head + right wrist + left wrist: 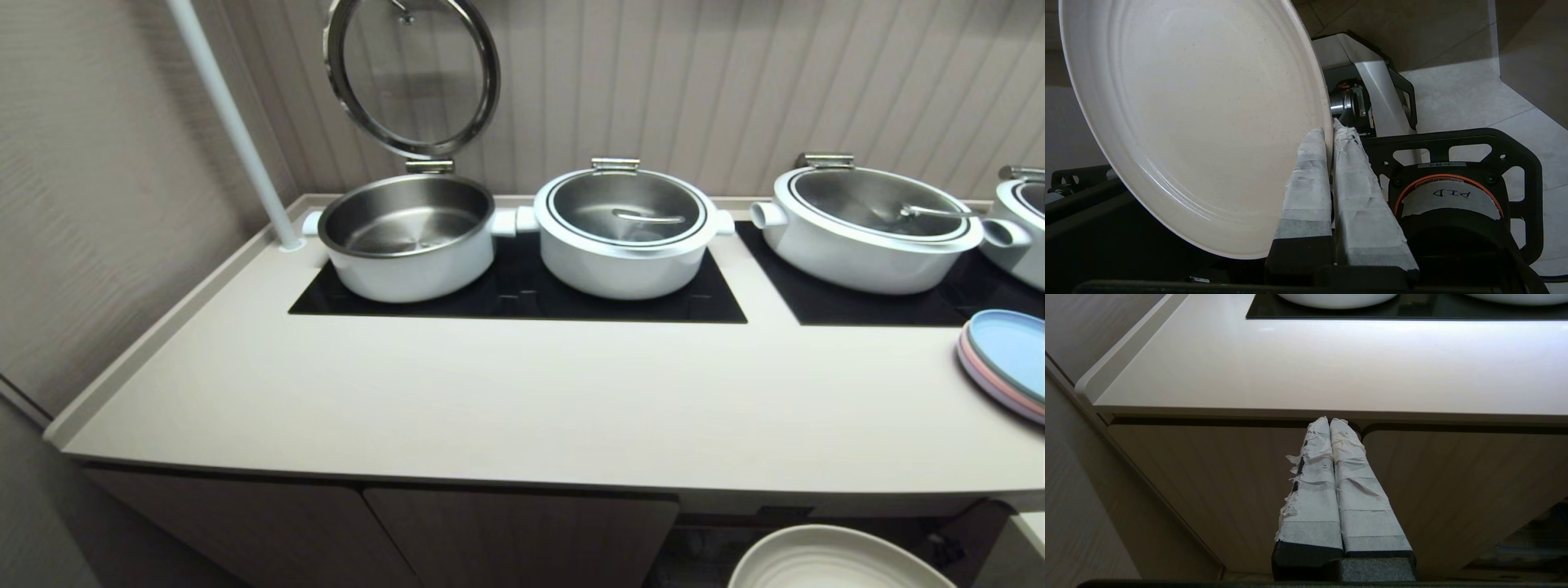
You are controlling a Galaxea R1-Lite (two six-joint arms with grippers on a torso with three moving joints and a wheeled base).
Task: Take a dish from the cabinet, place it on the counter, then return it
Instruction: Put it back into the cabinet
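At six o'clock in the head view only the dish (824, 559) is seen; the right gripper (1329, 132) clenched on its rim is shown by the right wrist view alone.

The left gripper (1329, 424), fingers pressed together and empty, is seen before the cabinet (1208, 490).

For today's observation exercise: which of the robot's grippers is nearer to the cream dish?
Right. The right gripper is shut on the rim of the dish; the left gripper, shut and empty, is apart from it, before the closed cabinet doors.
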